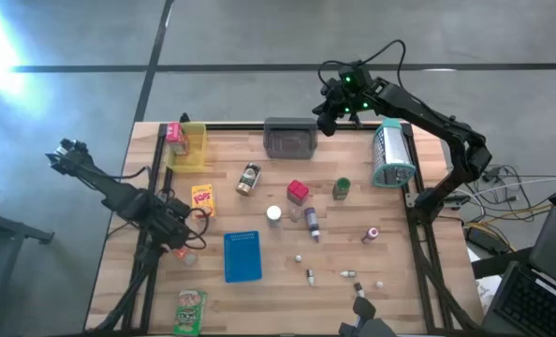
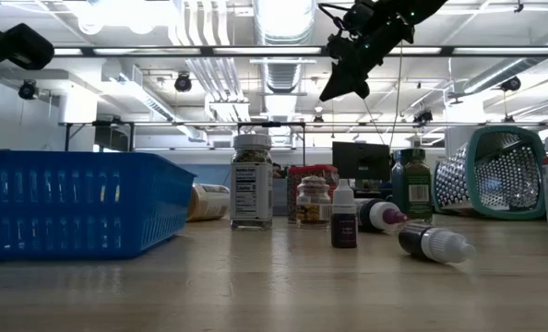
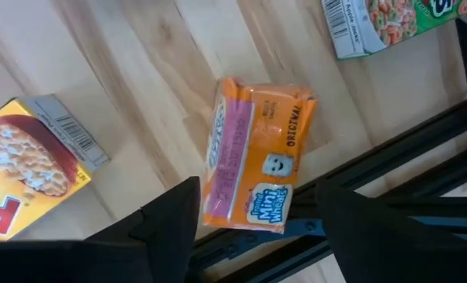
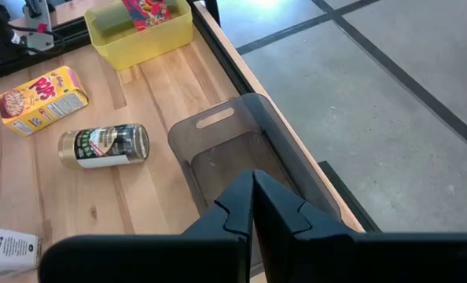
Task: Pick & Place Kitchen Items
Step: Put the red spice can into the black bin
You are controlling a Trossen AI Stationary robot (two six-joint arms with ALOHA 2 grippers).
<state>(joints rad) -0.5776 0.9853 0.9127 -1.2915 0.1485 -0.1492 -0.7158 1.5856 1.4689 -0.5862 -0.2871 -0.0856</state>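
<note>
Wooden boards make up the worktop (image 1: pixel 278 281), and grey floor lies all around it. Toy groceries are spread across the wood.

At the far edge stands a grey bin (image 1: pixel 289 139). Left of it is a yellow bin (image 1: pixel 192 148) with a pink box (image 1: pixel 176 134) inside. A teal and silver grater (image 1: pixel 392 154) lies at the far right. A blue tray (image 1: pixel 242 256) lies flat near the middle of the near side.

A yellow cereal box (image 1: pixel 202 199) lies left of the middle. A green cereal box (image 1: pixel 190 310) lies at the near left corner. A dark jar (image 1: pixel 249 178) lies on its side in front of the grey bin. A small red box (image 1: pixel 298 193) and a green bottle (image 1: pixel 341 189) sit right of the jar. Tiny white and grey bottles (image 1: pixel 311 276) lie near the right front.

An orange packet (image 3: pixel 253 163) lies flat at the left edge of the worktop, between the yellow box and the green box. It has a pink stripe and a little smiling face on it.

Over that packet the left tool (image 3: pixel 249 228) hangs low, with the left arm stretched in from the left side. Its two dark fingers are spread apart above the packet, not squeezing it.

High over the grey bin hangs the right tool (image 4: pixel 253 196), with the right arm bent up and over from the right side. Its fingers are pressed together and hold nothing.
</note>
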